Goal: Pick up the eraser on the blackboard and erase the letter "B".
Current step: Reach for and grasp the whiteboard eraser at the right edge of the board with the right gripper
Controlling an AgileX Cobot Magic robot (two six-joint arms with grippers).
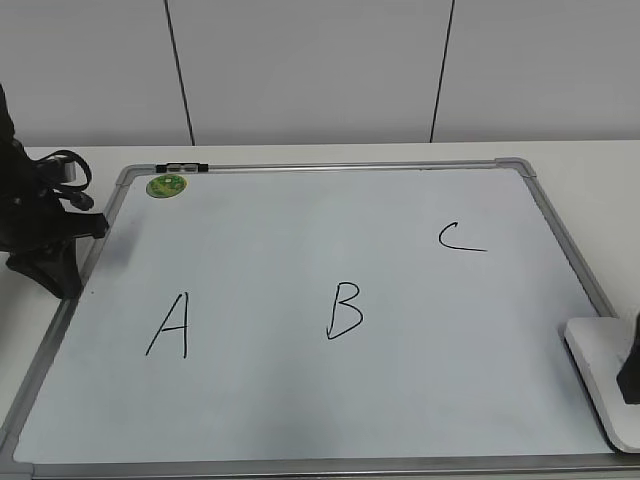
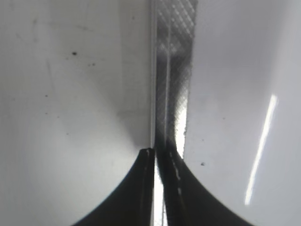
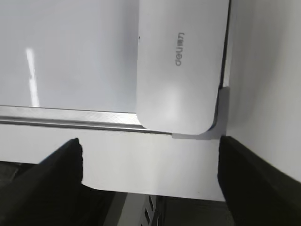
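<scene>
The blackboard (image 1: 300, 230) is a pale whiteboard with a grey frame, lying flat on the table. It bears a black "A" (image 1: 170, 325), the letter "B" (image 1: 344, 310) and a "C" (image 1: 458, 238). The white eraser (image 1: 600, 375) lies on the board's near right corner; the right wrist view shows it (image 3: 181, 61) with grey lettering. My right gripper (image 3: 149, 146) is open and empty, jaws wide, just short of the eraser over the table strip; only a dark part shows in the exterior view (image 1: 630, 365). My left gripper (image 2: 156, 153) is shut and empty at the board's left frame (image 2: 174, 94), also in the exterior view (image 1: 55, 275).
A small round green magnet (image 1: 167, 185) sits at the board's far left corner, with a black marker (image 1: 182, 167) on the top frame. The table's front edge (image 3: 150, 194) runs just below the right jaws. A white wall stands behind.
</scene>
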